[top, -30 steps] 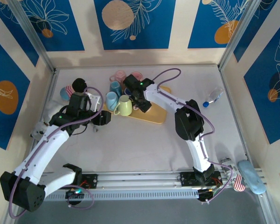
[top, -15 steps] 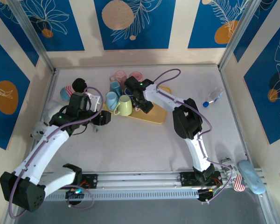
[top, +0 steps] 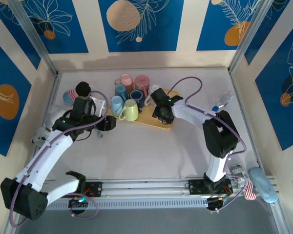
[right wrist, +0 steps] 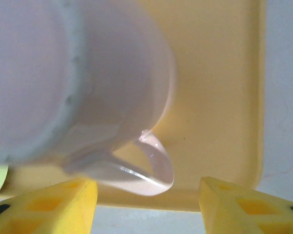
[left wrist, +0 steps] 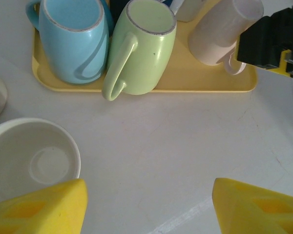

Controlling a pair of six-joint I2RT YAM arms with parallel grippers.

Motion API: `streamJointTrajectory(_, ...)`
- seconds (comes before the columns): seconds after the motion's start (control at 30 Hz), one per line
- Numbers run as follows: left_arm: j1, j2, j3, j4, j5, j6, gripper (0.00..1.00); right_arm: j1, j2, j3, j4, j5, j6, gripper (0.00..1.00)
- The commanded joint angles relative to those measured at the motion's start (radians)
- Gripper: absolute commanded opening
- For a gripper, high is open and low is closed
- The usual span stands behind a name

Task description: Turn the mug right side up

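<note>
Left wrist view: left fingers [left wrist: 44,209] spread wide and empty over bare worktop [left wrist: 185,146]. A white bowl [left wrist: 31,156] sits just before the yellow tray [left wrist: 185,87], which carries upside-down green [left wrist: 141,48] and blue [left wrist: 73,41] mugs. Right wrist view: right fingers [right wrist: 244,204] parted, gripping nothing, flank the handle of the pale mug [right wrist: 88,83], base-up at the tray's right end.

Overhead, the yellow tray [top: 162,123] sits mid-table [top: 151,151] with mugs crowded at its left end: a light green mug [top: 130,111] touching a light blue mug [top: 116,104], a teal mug [top: 120,91] and dark blue mug [top: 136,96] behind those, then a pink mug [top: 124,80] and a taller pink mug [top: 142,83] at the back. The right gripper [top: 161,108] hangs over the tray just beside a base-up pale mug [top: 154,90] that the arm partly hides. The left gripper [top: 109,124] is over bare table just left of the tray, and there's a water bottle [top: 223,101] near the right wall.
</note>
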Motion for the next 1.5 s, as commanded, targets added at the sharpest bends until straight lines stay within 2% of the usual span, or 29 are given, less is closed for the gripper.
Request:
streamJointTrajectory(0.0, 0.013, 0.006, 0.032, 0.000, 0.027, -0.007, 0.68, -0.001, -0.057, -0.052, 0.115, -0.031, -0.193, 0.58)
streamJointTrajectory(0.13, 0.012, 0.006, 0.035, 0.000, 0.024, -0.009, 0.68, -0.012, -0.050, -0.050, 0.123, -0.041, -0.257, 0.56)
streamJointTrajectory(0.3, 0.013, 0.005, 0.041, -0.006, 0.027, -0.007, 0.68, -0.015, -0.005, -0.007, 0.103, -0.018, -0.324, 0.45)
streamJointTrajectory(0.7, 0.012, 0.002, 0.029, -0.001, 0.037, -0.007, 0.66, -0.022, 0.071, 0.062, 0.074, 0.045, -0.410, 0.35)
streamJointTrajectory(1.03, 0.013, 0.011, 0.018, 0.023, 0.048, -0.036, 0.66, -0.025, 0.097, 0.079, 0.051, 0.092, -0.458, 0.19)
streamJointTrajectory(1.2, 0.013, 0.012, 0.005, 0.036, 0.057, -0.057, 0.65, -0.027, 0.088, 0.076, 0.042, 0.105, -0.467, 0.14)
streamJointTrajectory(1.3, 0.013, 0.012, -0.003, 0.047, 0.059, -0.069, 0.65, -0.032, 0.071, 0.057, 0.047, 0.099, -0.469, 0.15)
streamJointTrajectory(1.47, 0.012, 0.022, -0.002, 0.064, 0.067, -0.077, 0.65, -0.034, 0.059, 0.044, 0.049, 0.104, -0.465, 0.26)
